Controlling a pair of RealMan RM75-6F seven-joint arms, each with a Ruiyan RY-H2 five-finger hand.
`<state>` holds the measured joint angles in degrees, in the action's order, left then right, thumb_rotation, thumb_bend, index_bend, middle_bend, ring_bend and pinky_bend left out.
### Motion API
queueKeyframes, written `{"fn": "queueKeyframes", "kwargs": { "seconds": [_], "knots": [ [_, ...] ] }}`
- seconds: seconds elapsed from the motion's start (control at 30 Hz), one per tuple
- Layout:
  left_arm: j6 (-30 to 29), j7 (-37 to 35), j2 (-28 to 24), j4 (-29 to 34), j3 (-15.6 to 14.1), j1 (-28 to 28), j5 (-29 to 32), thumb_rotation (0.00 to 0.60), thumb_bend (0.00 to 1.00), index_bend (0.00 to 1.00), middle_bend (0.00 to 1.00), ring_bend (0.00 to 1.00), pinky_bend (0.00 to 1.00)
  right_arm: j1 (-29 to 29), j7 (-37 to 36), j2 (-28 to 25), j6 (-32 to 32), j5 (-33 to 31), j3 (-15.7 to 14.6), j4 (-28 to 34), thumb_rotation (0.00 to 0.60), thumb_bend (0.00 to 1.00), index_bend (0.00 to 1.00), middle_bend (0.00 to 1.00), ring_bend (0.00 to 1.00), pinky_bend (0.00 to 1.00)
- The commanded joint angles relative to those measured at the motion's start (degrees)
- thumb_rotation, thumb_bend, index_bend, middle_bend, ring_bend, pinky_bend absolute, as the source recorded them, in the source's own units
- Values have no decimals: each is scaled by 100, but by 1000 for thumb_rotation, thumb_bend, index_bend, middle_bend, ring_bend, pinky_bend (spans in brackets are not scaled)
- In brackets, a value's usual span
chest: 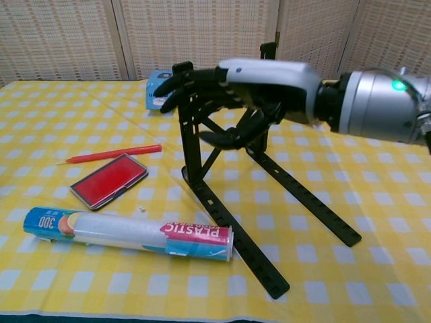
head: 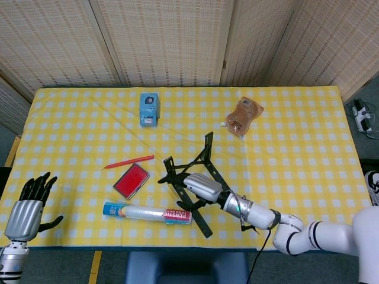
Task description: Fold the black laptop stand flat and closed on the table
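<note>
two uprights of the black laptop stand [chest: 202, 161] are raised, so i judge the fold has hardly begun; it sits on the yellow checked counter [head: 296, 154] just beyond the plastic wrap roll [chest: 128, 233]. my right hand [chest: 232, 94] is up at the top of the near upright, fingers [chest: 176, 84] spread and passing in front of it, thumb curled below, though i can't tell if they truly clamp it. next i'd lift that hand away and leave the stand upright. my left hand [head: 26, 207] hangs well to the left of the stand, fingers apart, holding nothing.
</note>
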<state>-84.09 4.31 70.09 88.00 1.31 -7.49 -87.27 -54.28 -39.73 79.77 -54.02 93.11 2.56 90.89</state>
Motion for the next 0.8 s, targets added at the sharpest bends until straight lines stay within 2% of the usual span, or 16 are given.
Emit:
{"fn": "queueKeyframes", "kwargs": {
  "seconds": [0.03,0.13,0.27,0.47,0.6,0.8],
  "knots": [
    [14,20,3,16,5,-13,-5,600,181,0,0,0,0,437,594,-683,-645,-114,223,678,600,483,145,184,194,175],
    [11,48,2,43,16,-29,-26,600,181,0,0,0,0,584,775,-935,-791,-545,476,898,600,380,131,182,191,175],
    [29,94,0,81,22,-44,-28,600,181,0,0,0,0,573,1051,-1048,-647,-1098,772,817,600,326,119,176,176,165],
    [31,137,-25,126,20,-20,20,600,181,0,0,0,0,382,1348,-855,-195,-1928,1154,264,600,325,114,163,157,113],
    [34,145,-35,132,25,-3,65,600,181,0,0,0,0,249,1444,-674,82,-2248,1308,-76,600,325,114,162,153,101],
    [56,171,-34,154,27,-4,86,600,181,0,0,0,0,-70,1442,-355,869,-2791,1467,-664,600,325,114,170,164,105]
  ]
}}
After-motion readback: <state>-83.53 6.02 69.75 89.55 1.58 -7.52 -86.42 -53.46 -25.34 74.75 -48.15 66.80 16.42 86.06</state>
